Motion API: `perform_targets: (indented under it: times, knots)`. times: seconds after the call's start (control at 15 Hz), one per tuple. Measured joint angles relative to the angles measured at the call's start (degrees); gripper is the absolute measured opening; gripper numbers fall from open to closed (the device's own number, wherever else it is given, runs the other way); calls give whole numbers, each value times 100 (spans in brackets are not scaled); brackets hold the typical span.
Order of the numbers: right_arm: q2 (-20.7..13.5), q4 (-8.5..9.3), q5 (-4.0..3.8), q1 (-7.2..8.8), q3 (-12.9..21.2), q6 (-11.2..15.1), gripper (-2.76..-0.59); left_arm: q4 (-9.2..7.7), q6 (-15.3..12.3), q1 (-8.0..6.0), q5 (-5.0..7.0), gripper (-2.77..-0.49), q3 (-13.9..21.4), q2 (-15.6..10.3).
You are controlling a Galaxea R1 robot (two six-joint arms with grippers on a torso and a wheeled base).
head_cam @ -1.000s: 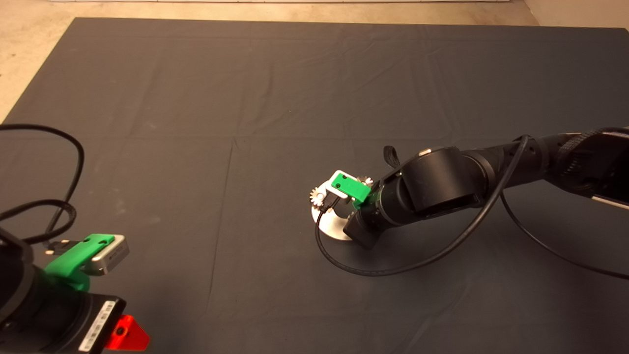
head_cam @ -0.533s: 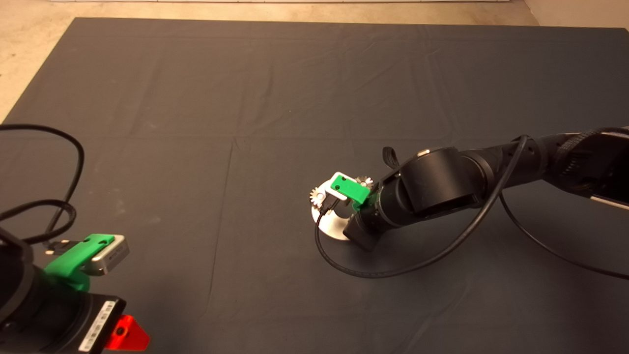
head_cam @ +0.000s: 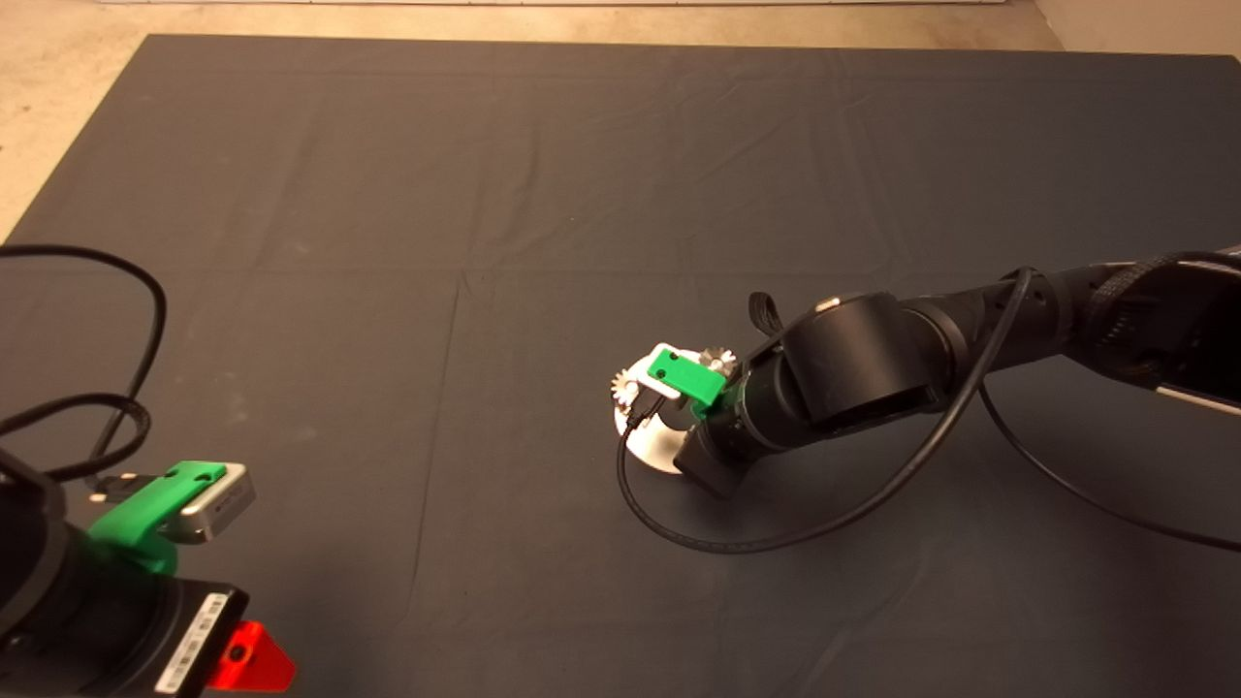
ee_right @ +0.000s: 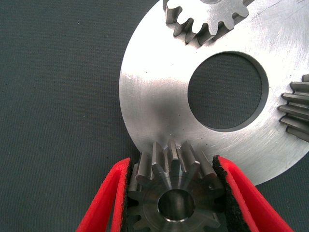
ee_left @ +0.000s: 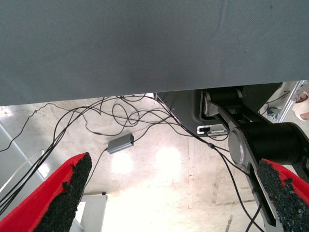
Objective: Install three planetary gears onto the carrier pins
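We see right claw [ee_right: 171, 203] pinching third planetary gear [ee_right: 176, 195] at silver disc [ee_right: 154, 106] rim; two gears [ee_right: 207, 19] sit on disc. Left claw [ee_left: 169, 203] spread, parked at surface's lower-left edge.

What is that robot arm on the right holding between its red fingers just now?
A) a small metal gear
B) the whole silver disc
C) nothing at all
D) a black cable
A: in the right wrist view the right gripper clamps a small toothed gear at the edge of the silver disc.
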Motion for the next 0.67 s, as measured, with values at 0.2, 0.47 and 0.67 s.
perform_targets:
  times: [0.2, 0.47, 0.67]
  knots:
    - [-2, -2, 2, 0, 0, -2, -236, 0, 0, 0, 2, -78, 0, 0]
    - [-5, -11, 7, 0, 0, -5, -236, 0, 0, 0, 0, -78, 0, 0]
    - [-9, -54, 7, 0, 0, -5, -236, -1, 0, 0, 2, -78, 0, -1]
